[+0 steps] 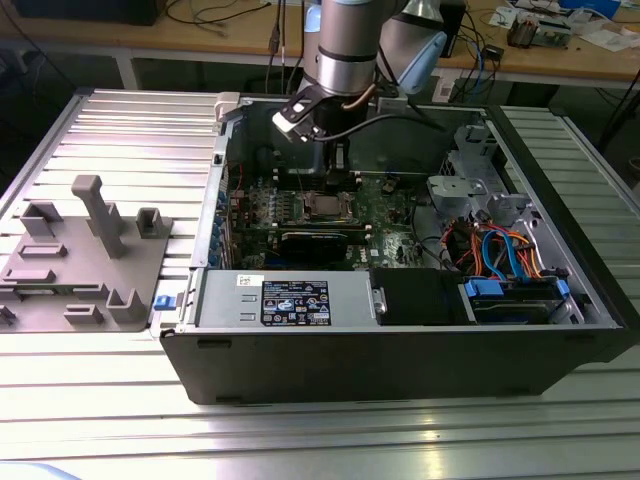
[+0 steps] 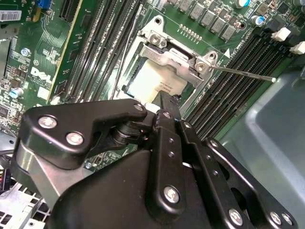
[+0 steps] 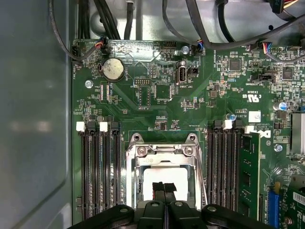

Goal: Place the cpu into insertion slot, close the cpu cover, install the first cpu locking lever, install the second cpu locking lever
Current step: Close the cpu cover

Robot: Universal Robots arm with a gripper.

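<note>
Exterior view first: we see the arm dropping almost straight down into the open computer case (image 1: 400, 350), wrist vertical, and the claw (image 1: 338, 168) poised low over the green board (image 1: 385, 200). The cpu (image 1: 326, 207) sits directly under the tips, already down in its socket, not in the claw's grasp. Over to the second wrist view, and we are looking past the claw (image 2: 167, 101). Its two fingers are pressed together with no gap and nothing pinched between them. The cpu (image 2: 152, 82) lies just beyond the tips, pale metal top facing up. The cpu cover (image 2: 178, 59) lies on the far side of it from the claw, its silvery plate reaching across that edge of the chip. From the cover's corner a thin locking lever (image 2: 243, 73) runs out to one side of the claw, its long axis slanting across the memory slots (image 2: 224, 102), so we judge it is unlatched. Now the first wrist view: the claw (image 3: 165, 187) points straight at the middle of the cpu (image 3: 164, 174), fingers side by side and closed. The insertion slot (image 3: 133, 143) frames the chip all round. The cover (image 3: 164, 160) appears laid flat, with the chip showing through its window just ahead of the tips. Whether the tips are touching the metal or hovering a shade above it, we cannot tell. We judge the chip is in and the cover is down or nearly so, with the levers not yet locked.
</note>
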